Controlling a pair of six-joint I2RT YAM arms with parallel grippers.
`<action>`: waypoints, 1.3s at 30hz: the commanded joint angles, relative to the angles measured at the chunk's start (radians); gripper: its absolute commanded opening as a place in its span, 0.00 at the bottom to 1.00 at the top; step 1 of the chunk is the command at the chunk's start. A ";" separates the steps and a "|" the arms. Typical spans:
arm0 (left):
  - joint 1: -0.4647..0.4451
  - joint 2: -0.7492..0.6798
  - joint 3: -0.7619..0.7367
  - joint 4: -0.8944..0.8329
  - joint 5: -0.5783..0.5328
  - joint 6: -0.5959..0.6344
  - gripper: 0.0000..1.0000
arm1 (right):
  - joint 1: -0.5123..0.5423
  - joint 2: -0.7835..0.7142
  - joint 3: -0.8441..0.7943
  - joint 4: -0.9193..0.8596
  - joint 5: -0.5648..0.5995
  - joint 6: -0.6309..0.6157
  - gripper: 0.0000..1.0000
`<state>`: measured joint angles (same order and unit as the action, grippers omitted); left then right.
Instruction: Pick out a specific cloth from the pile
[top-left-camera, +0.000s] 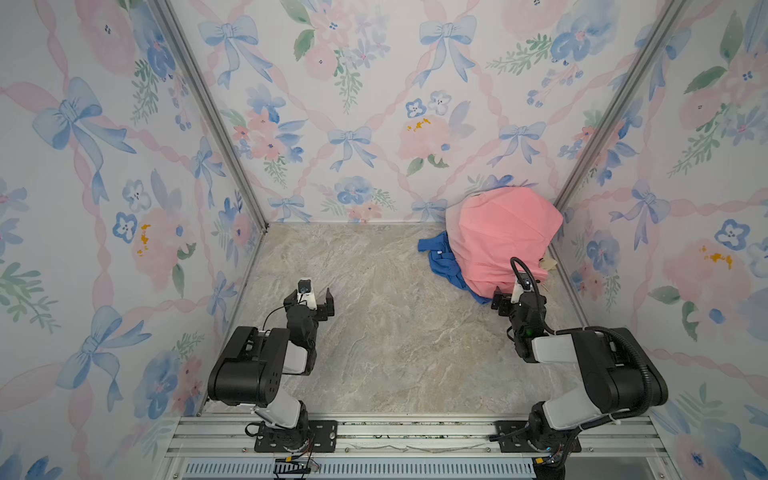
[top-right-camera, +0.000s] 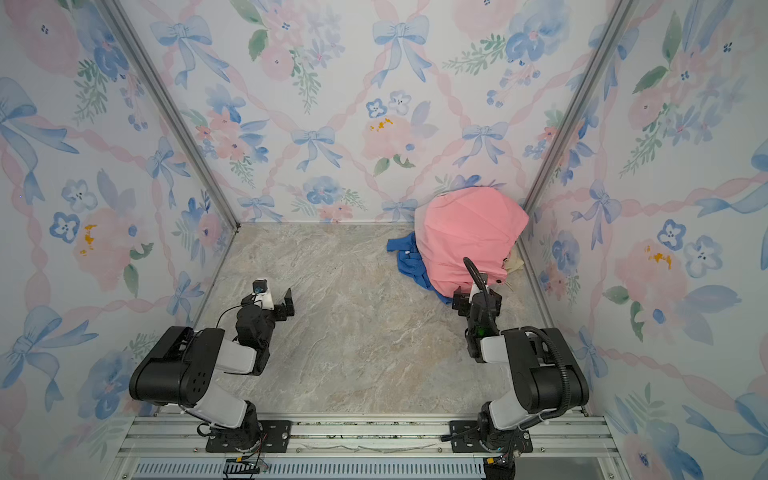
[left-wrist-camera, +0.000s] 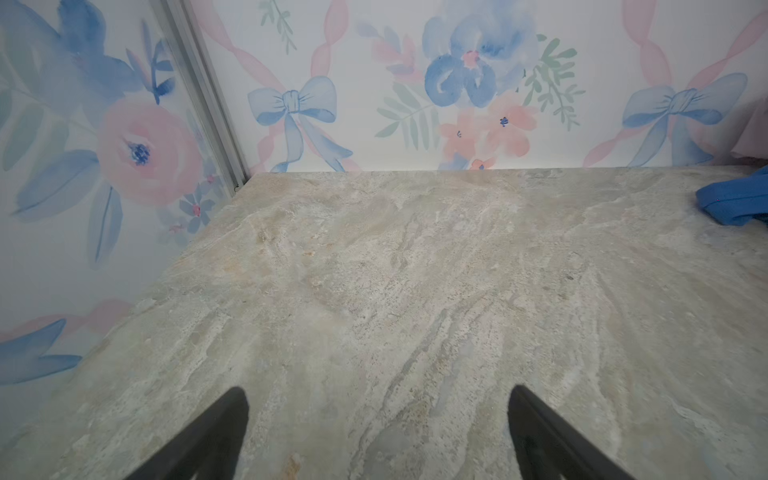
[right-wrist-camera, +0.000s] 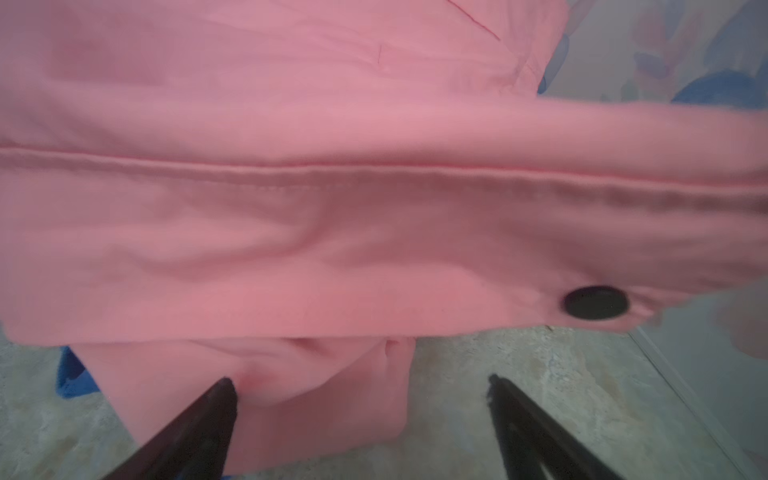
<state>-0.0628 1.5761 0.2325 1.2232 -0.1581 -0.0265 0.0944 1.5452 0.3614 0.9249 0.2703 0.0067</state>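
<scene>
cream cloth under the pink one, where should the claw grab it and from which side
Probably the cream cloth corner poking out by the side wall, right of the pink cloth. Bring the open right claw in from the front: only that corner shows; the rest is buried.

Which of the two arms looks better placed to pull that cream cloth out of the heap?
The right. Its open right gripper sits at the pile, near the cloth peeking out beside the wall; the left gripper hovers over bare table.
</scene>
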 joint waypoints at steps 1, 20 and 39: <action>0.005 -0.008 0.005 -0.005 0.009 0.013 0.98 | -0.007 0.006 0.018 0.011 -0.016 -0.004 0.97; 0.020 -0.012 0.003 -0.005 0.016 0.001 0.98 | -0.028 -0.021 -0.019 0.054 -0.024 0.021 0.99; -0.648 -0.218 0.678 -1.220 -0.059 0.094 0.98 | 0.043 -0.518 0.426 -1.415 -0.080 0.232 0.97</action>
<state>-0.5991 1.3029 0.7845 0.3183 -0.2604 -0.0372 0.1757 1.0275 0.7036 -0.2173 0.1936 0.1539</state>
